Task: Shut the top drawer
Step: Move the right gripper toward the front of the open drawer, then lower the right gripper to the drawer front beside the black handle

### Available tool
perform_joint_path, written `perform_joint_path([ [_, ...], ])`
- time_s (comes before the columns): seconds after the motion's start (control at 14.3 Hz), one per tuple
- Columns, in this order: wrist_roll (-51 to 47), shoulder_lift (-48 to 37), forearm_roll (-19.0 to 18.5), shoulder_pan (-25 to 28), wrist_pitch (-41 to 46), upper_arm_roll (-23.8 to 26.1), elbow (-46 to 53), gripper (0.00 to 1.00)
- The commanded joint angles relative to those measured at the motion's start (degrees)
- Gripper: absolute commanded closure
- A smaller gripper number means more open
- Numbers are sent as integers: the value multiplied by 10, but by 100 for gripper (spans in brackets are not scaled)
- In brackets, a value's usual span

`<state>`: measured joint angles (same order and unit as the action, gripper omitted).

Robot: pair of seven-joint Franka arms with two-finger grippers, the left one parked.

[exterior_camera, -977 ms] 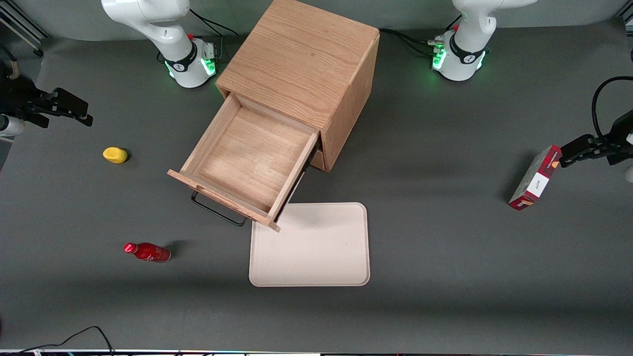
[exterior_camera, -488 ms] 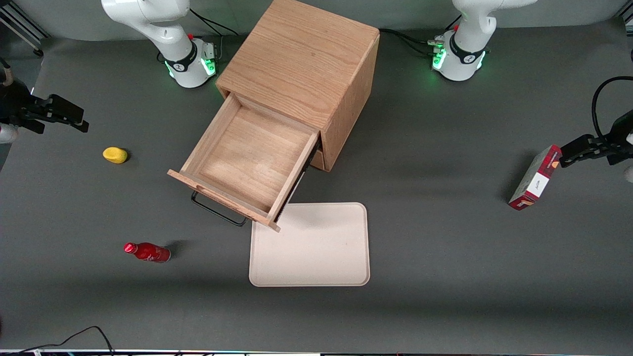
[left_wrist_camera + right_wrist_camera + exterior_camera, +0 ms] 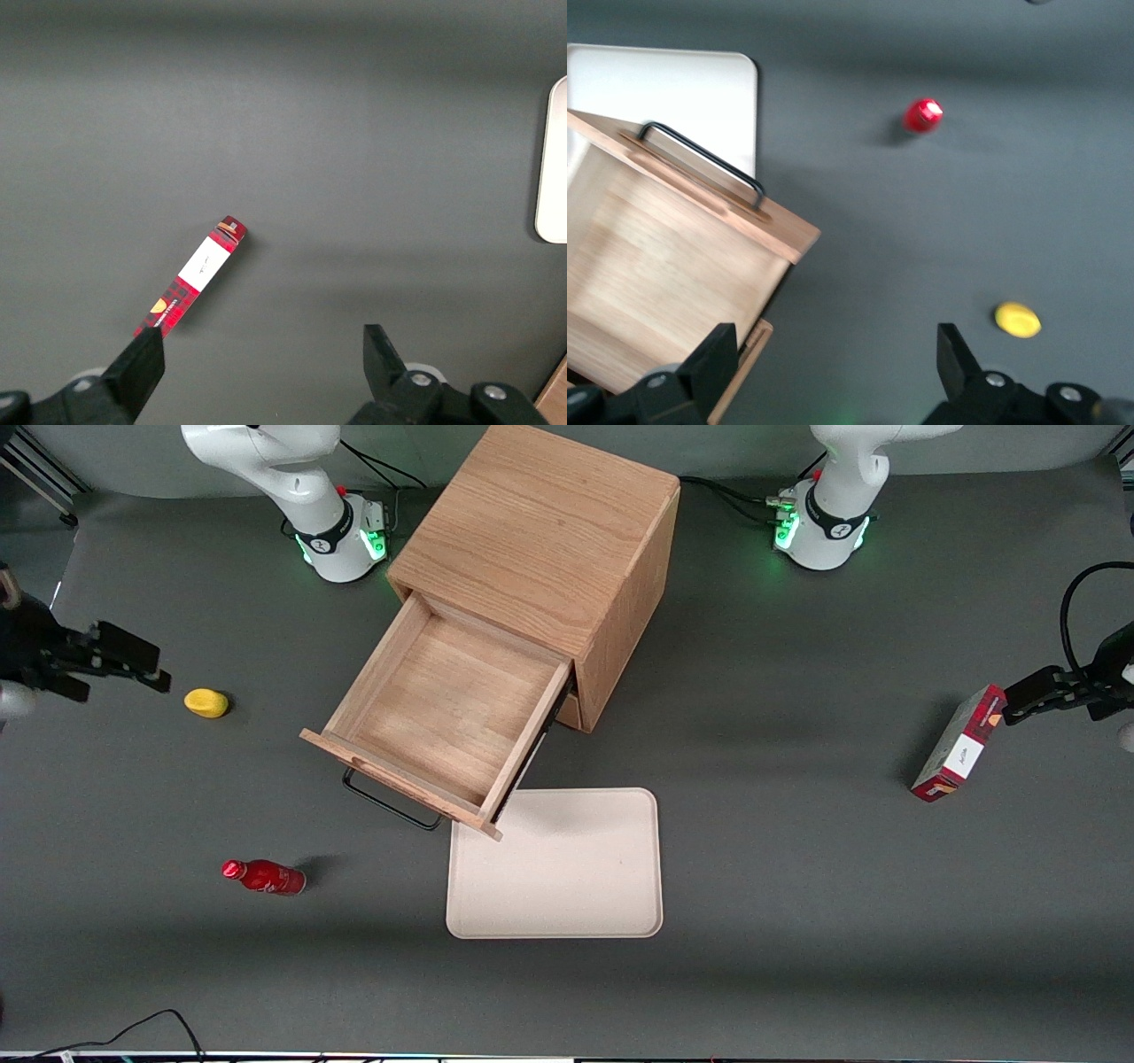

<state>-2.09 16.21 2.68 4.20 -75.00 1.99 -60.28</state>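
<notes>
The top drawer (image 3: 443, 722) is found pulled fully out of the oak cabinet (image 3: 540, 540), its bare wooden floor exposed and its flat front turned toward the front camera and toward the working arm's end of the table (image 3: 797, 824); the black bar handle (image 3: 390, 804) is carried on that front, just above the table. One front corner is seen overhanging the rim of the cream tray (image 3: 558, 868), which lies nearer the camera than the cabinet. Nothing is seen inside the drawer, so no obstruction to a push is expected. The pincer (image 3: 124, 657) is held well apart from the drawer, above the table near the yellow object (image 3: 206, 702), its fingers spread and nothing gripped; in the right wrist view the prongs (image 3: 833, 372) are seen parted over bare table, with the drawer front and handle in sight. It is judged that the pincer is being brought round to the yellow object. Against the picture half a second earlier, the pincer is noted slightly nearer the camera and closer to the yellow object; the drawer, tray and red bottle (image 3: 264, 877) are unchanged.
</notes>
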Motion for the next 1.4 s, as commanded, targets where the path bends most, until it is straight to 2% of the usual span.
perform_joint_path([
  [0.0, -61, 89, 5, 12, 12, 34, 121, 0],
  [0.14, -75, 96, -7, 21, -5, 47, 120, 0],
  [0.63, -65, 83, -6, 13, 2, 100, 90, 0],
  [0.77, 47, 91, -7, 13, 2, 101, 90, 0],
  [0.91, 116, 92, -5, 13, 2, 101, 90, 0],
  [1.05, 253, 104, -10, 17, 1, 100, 93, 0],
  [1.33, 376, 151, -14, 20, -4, 100, 128, 0],
])
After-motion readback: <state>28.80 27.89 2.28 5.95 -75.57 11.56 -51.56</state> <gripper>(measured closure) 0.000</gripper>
